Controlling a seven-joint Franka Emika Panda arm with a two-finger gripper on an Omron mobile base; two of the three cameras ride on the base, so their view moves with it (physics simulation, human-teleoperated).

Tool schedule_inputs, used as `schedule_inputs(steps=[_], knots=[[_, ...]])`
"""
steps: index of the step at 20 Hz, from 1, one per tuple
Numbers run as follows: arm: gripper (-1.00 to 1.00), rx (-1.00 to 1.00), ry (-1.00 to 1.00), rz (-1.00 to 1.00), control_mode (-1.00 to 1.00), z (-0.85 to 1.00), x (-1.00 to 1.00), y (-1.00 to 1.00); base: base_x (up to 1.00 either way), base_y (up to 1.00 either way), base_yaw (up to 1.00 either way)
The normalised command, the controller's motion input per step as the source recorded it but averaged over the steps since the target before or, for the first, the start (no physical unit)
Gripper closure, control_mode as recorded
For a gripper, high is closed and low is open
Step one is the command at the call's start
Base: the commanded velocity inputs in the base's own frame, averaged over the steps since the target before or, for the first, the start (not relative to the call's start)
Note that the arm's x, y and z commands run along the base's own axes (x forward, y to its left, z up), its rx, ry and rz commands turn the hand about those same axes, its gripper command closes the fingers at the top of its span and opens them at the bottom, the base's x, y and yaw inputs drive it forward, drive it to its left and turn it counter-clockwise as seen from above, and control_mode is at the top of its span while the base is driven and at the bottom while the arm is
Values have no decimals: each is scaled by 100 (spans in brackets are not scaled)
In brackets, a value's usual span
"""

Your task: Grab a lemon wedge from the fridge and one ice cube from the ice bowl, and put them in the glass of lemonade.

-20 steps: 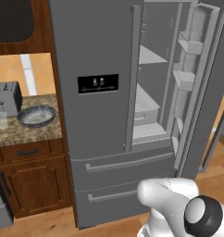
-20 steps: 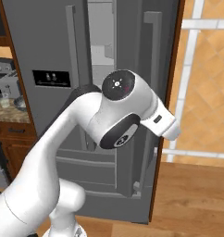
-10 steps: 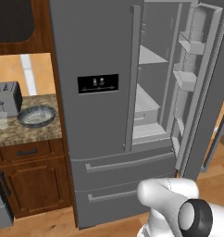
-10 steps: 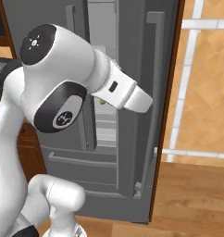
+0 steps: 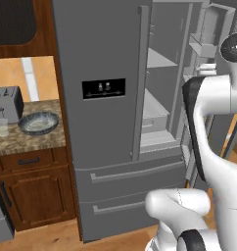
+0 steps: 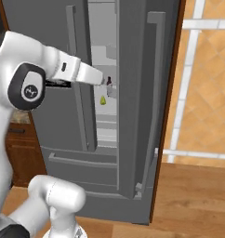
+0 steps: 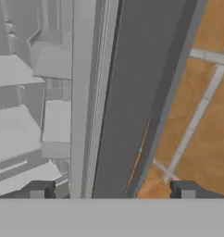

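The fridge point(image 5: 101, 49) stands with its right door point(image 6: 140, 93) swung open and its shelves showing. A tiny yellow-green lemon wedge point(image 6: 103, 100) lies on a shelf inside. My gripper point(image 6: 109, 84) is still outside, in front of the open door's edge, apart from the wedge. In the hand view my gripper point(image 7: 112, 190) is open, with nothing held, and the door's edge point(image 7: 132, 92) rises between its fingertips point(image 7: 37, 190). On the counter to the left sit the ice bowl point(image 5: 38, 122) and the glass of lemonade point(image 5: 0, 126).
A silver toaster point(image 5: 5, 103) stands behind the glass on the stone counter point(image 5: 27, 142), above a wooden cabinet point(image 5: 35, 196). The open door's bins point(image 5: 208, 44) jut out on the right. Wood floor point(image 6: 193, 200) lies right of the fridge.
My arm has swung left from in front of the open right door, and the hand now points at the open door's edge. The fridge and counter items have not moved.
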Motion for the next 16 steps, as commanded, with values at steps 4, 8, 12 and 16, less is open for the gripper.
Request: schedule_inputs(steps=[4, 8, 12, 16], knots=[[-100, -22, 16, -1, -100, -36, 92, 80, 0, 0, 0], [-100, -19, 43, 1, -100, 0, 81, 31, 0, 0, 0], [-100, -10, 41, 2, -100, -13, 70, -1, 0, 0, 0], [-100, -9, 5, 3, -100, -19, 26, -9, 0, 0, 0]])
